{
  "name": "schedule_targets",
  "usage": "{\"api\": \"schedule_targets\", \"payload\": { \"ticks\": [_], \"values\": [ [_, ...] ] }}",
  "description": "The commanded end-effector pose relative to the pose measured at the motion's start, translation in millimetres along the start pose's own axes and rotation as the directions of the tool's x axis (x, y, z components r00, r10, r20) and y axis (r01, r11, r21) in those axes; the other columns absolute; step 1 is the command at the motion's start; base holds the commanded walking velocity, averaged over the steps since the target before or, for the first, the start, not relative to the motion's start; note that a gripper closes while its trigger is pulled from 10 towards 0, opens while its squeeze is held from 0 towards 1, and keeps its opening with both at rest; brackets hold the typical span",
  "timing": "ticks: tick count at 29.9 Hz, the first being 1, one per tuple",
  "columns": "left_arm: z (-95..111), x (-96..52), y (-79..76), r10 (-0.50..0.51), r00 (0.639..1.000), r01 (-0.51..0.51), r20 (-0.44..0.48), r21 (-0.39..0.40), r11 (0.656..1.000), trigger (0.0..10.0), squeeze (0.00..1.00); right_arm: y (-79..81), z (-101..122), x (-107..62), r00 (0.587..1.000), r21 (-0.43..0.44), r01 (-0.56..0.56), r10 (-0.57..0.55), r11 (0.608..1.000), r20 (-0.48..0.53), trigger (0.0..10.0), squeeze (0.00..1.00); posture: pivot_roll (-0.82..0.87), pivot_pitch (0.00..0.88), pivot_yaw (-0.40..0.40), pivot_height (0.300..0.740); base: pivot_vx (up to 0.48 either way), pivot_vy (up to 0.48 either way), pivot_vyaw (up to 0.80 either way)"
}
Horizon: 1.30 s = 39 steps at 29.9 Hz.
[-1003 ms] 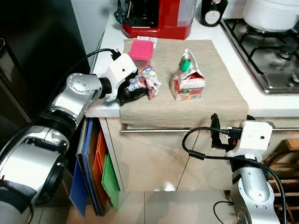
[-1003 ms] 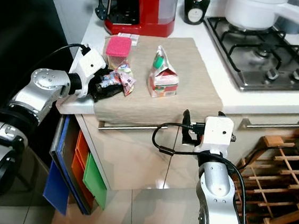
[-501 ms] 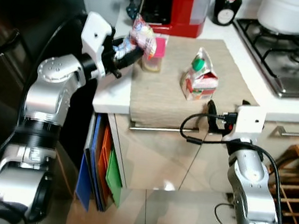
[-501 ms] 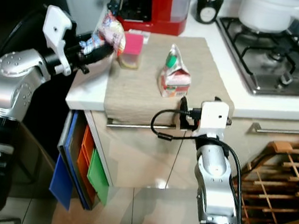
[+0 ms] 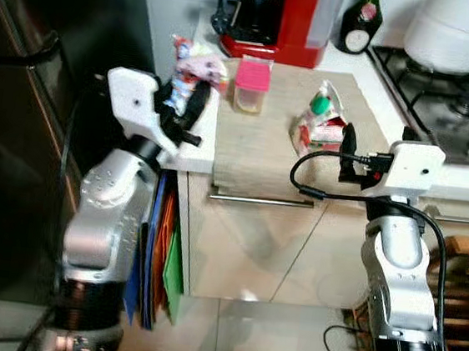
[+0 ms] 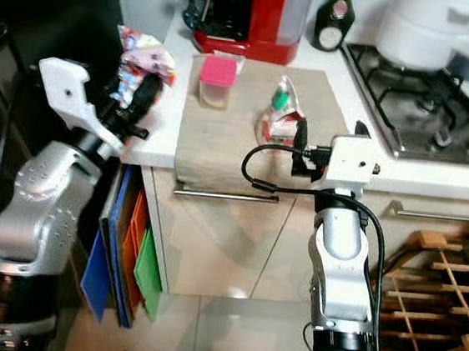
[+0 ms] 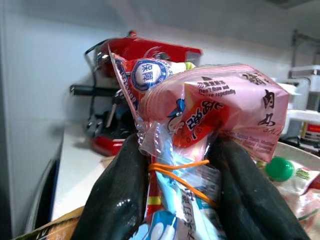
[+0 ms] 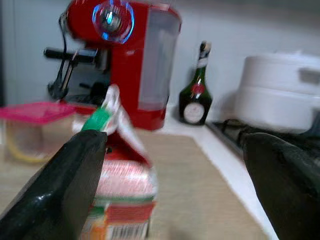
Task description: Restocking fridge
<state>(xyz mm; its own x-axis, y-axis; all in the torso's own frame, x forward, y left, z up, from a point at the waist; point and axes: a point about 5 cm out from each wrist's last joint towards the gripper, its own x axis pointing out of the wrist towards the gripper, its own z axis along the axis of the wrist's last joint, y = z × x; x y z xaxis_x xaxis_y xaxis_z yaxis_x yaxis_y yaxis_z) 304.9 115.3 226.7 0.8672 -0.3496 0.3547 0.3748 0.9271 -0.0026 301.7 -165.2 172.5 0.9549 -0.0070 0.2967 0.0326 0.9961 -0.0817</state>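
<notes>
**A:** What was hidden or hard to read?

**B:** The lower end of the snack packet bundle (image 7: pixel 200 130) sat cut off between the left gripper (image 5: pixel 183 107)'s fingers (image 7: pixel 117 195), which pinched it where an orange rubber band cinched it. The print on the wrappers was only partly legible. The dark fridge front (image 5: pixel 22 120) on the robot's left gave almost no detail. The right gripper (image 5: pixel 348 150) was partly blocked by its own white wrist housing in the head views; its wrist view showed the fingers (image 8: pixel 70 175) spread wide, holding nothing, with the carton (image 8: pixel 122 195) between and beyond them.

**A:** And the setting?

**B:** A white tabletop (image 5: pixel 199 151) with a beige mat (image 5: pixel 264 137). The bundle was held raised at the tabletop's left edge, near the fridge. On the mat stood a pink-lidded container (image 5: pixel 251 85) and the green-capped carton (image 5: pixel 320 122). Behind them were a red coffee machine (image 5: pixel 280 17) and a dark bottle (image 5: pixel 361 25); to the right, a gas hob (image 5: pixel 456 106) carrying a white pot (image 5: pixel 455 31). Coloured boards (image 5: pixel 159 251) leaned beside the cabinet, on a tiled floor (image 5: pixel 268 338).
</notes>
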Motion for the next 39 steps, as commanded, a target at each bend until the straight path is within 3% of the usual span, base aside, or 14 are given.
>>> {"api": "schedule_targets", "payload": {
  "ticks": [1,3,10,39],
  "values": [
    [0.3,1.0,4.1,0.048,0.999,-0.048,0.000,0.031,0.998,10.0,0.00,-1.8,-4.8,-2.7,1.000,-0.001,-0.005,0.005,1.000,-0.018,10.0,0.33,-0.05,0.000,0.023,0.740,0.000,0.000,0.00],
    [-14.8,-7.7,13.3,0.121,0.991,-0.121,-0.053,0.001,0.993,10.0,0.00,-1.1,-6.3,-2.8,1.000,-0.002,-0.016,0.016,1.000,-0.026,10.0,0.33,-0.06,0.000,0.029,0.740,0.000,0.000,0.00],
    [-22.0,-12.1,14.7,0.185,0.979,-0.184,-0.084,0.021,0.983,10.0,0.00,-2.9,-9.4,-6.9,0.999,-0.005,-0.020,0.020,1.000,-0.043,10.0,0.33,-0.07,0.000,0.024,0.740,0.000,0.000,0.00],
    [-28.4,-8.5,11.6,0.188,0.977,-0.187,-0.106,0.020,0.982,10.0,0.00,5.3,-17.8,-7.6,0.996,0.008,-0.056,0.056,0.998,-0.075,10.0,0.33,-0.07,0.000,0.036,0.740,-0.402,0.000,0.00]
  ]
}}
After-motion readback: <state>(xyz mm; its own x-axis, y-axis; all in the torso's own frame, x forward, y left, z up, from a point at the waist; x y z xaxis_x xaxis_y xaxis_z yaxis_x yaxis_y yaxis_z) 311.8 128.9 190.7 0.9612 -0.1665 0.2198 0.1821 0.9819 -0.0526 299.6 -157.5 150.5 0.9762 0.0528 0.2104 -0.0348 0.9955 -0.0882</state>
